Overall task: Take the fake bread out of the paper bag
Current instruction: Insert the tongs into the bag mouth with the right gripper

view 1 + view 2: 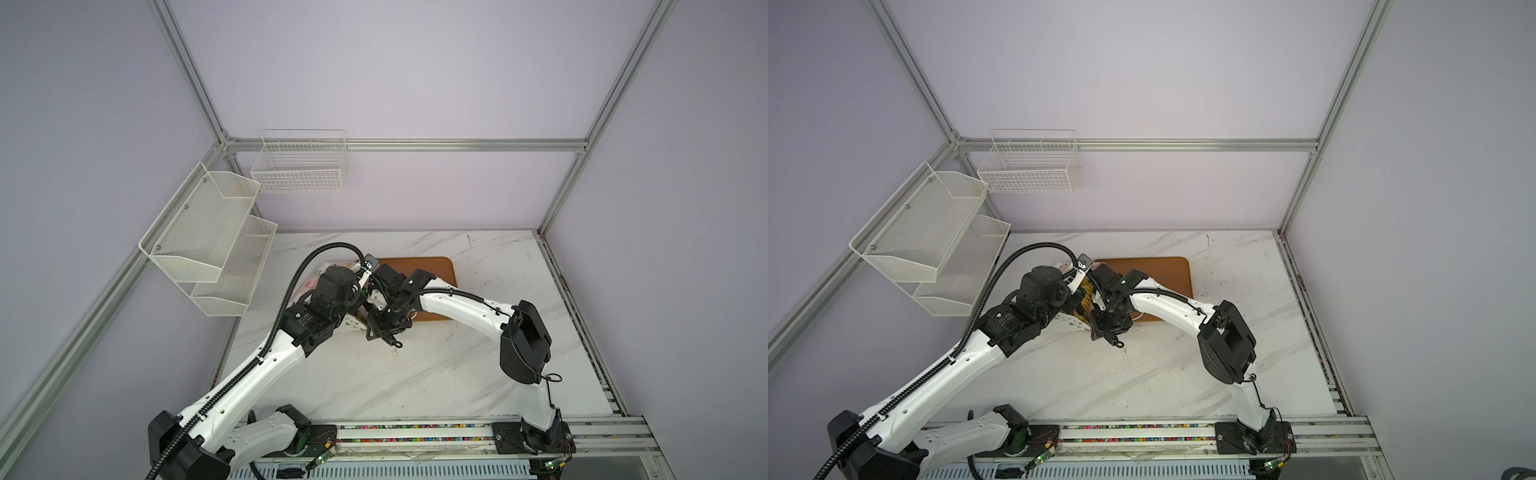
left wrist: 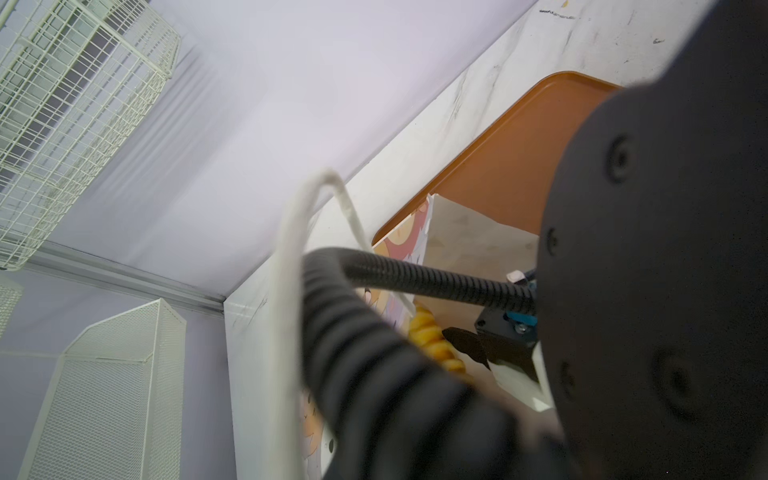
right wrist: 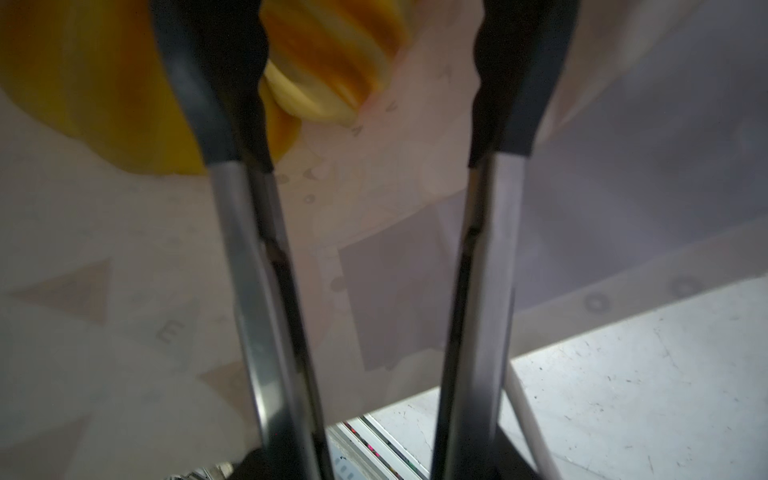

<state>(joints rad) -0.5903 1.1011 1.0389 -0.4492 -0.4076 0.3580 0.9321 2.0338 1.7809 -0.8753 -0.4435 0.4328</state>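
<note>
Reaching into the paper bag (image 1: 322,272), right pincer (image 1: 381,321) clasps tongs (image 3: 245,257), tips spread beside the fake bread (image 3: 328,70) inside; left pincer (image 1: 1077,287), pressed together, seemingly steadies the bag. Next: squeeze onto one piece.

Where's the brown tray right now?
In both top views the brown tray lies mid-table toward the back wall, just right of the paper bag, partly under the right arm.

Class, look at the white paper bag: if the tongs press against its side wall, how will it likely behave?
The paper bag probably buckles rather than resists: its thin wall looks creased. It seems light, so the tongs may slide it on the smooth table. Its looped cord handle looks floppy.
</note>
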